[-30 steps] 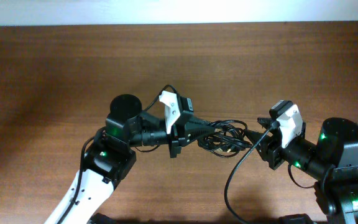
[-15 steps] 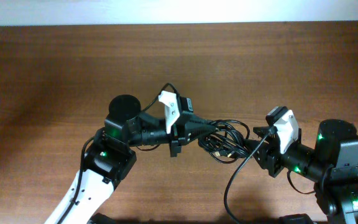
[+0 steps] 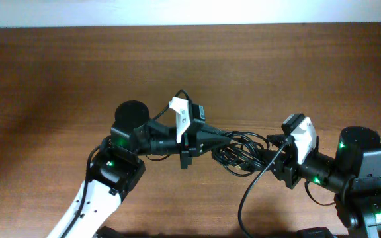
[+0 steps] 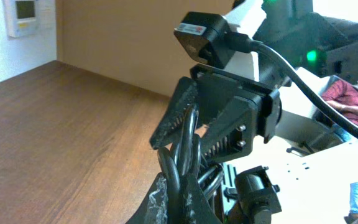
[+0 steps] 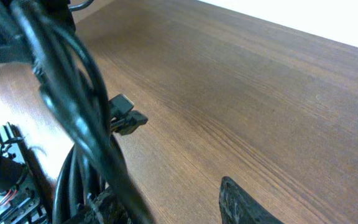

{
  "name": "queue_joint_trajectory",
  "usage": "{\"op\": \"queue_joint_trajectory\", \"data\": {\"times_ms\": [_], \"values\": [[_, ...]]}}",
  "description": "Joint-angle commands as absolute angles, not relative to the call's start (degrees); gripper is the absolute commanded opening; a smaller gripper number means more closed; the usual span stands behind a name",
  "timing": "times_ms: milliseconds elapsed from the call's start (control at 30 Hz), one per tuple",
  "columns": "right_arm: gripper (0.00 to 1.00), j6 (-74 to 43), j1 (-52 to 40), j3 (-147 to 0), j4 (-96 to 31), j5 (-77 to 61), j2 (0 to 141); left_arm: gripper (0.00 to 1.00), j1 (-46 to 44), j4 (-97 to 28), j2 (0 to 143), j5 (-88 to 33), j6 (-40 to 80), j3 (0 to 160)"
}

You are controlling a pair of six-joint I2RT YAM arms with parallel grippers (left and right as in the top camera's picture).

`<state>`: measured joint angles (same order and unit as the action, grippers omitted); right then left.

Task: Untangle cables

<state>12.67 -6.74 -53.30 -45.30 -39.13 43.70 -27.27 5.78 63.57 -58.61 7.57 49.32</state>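
Observation:
The cables (image 3: 242, 149) are a tangled bundle of thin black cords held above the table between my two grippers. My left gripper (image 3: 222, 136) is shut on several strands at the bundle's left side; in the left wrist view its fingers (image 4: 180, 190) pinch the cables (image 4: 178, 155). My right gripper (image 3: 274, 149) is at the bundle's right side with its jaws open. In the right wrist view its fingers (image 5: 173, 202) stand wide apart, and the cables (image 5: 67, 81) run past the left finger. A small dark plug (image 5: 124, 118) sticks out of the bundle.
The brown wooden table (image 3: 58, 73) spreads to all sides. A thicker black cord (image 3: 249, 190) from the right arm curves down toward the front edge. The right gripper (image 4: 210, 115) faces the left wrist camera close up.
My right gripper has moved left, closer to the bundle. The bundle has stayed in about the same place. The left arm has barely moved.

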Motion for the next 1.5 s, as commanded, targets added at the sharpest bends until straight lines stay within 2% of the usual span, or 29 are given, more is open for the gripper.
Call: {"op": "queue_joint_trajectory", "data": {"times_ms": [0, 67, 233, 300, 400, 567, 833, 1067, 1133, 1200, 1300, 1467], "values": [[0.45, 13.3, -6.74, -54.43, -43.92, -40.29, 43.66, 0.0, -30.15, 6.48, 62.54, -61.73, 8.23, 49.87], [0.44, 13.3, -6.72, -54.43, -42.52, -37.65, 44.51, 0.0, -31.27, 6.42, 62.54, -61.78, 8.1, 49.87], [0.45, 13.23, -6.72, -54.46, -38.5, -12.08, 45.69, 0.0, -31.35, 4.78, 62.54, -64.29, 8.08, 49.87], [0.45, 13.06, -6.72, -54.46, -36.47, -6.33, 45.69, 0.0, -31.35, 3.55, 62.54, -64.29, 8.08, 49.87], [0.46, 11.14, -6.72, -54.46, -36.86, -7.27, 45.65, 0.0, -31.33, 3.11, 62.54, -61.14, 8.05, 49.87], [0.49, 8.08, -6.72, -54.46, -38.52, -11.53, 41.45, 0.0, -31.33, -3.68, 62.54, -48.16, 8.1, 49.87], [0.57, 8.05, -6.74, -54.46, -42.37, -18.02, 32.84, 0.0, -31.24, -3.22, 62.54, -45.12, 8.14, 49.87], [0.57, 8.08, -6.74, -54.46, -48.47, -25.78, 32.86, 0.0, -31.24, 9.69, 62.54, -44.73, 13.91, 49.87], [0.65, 8.08, -6.74, -54.46, -48.45, -30.13, 32.86, 0.0, -31.24, 11.29, 62.54, -41.58, 17.47, 49.87], [0.71, 8.05, -6.74, -54.46, -48.49, -30.46, 32.86, 0.0, -31.24, 14.79, 62.54, -40.45, 21.96, 49.87], [0.71, 8.08, -6.72, -54.43, -49.04, -29.34, 32.88, 0.0, -31.35, 17.12, 62.54, -40.45, 25.08, 49.87], [0.72, 3.99, -6.74, -54.43, -49.89, -19.35, 32.88, 0.0, -31.35, 17.08, 62.54, -40.69, 29.56, 49.87]]}}
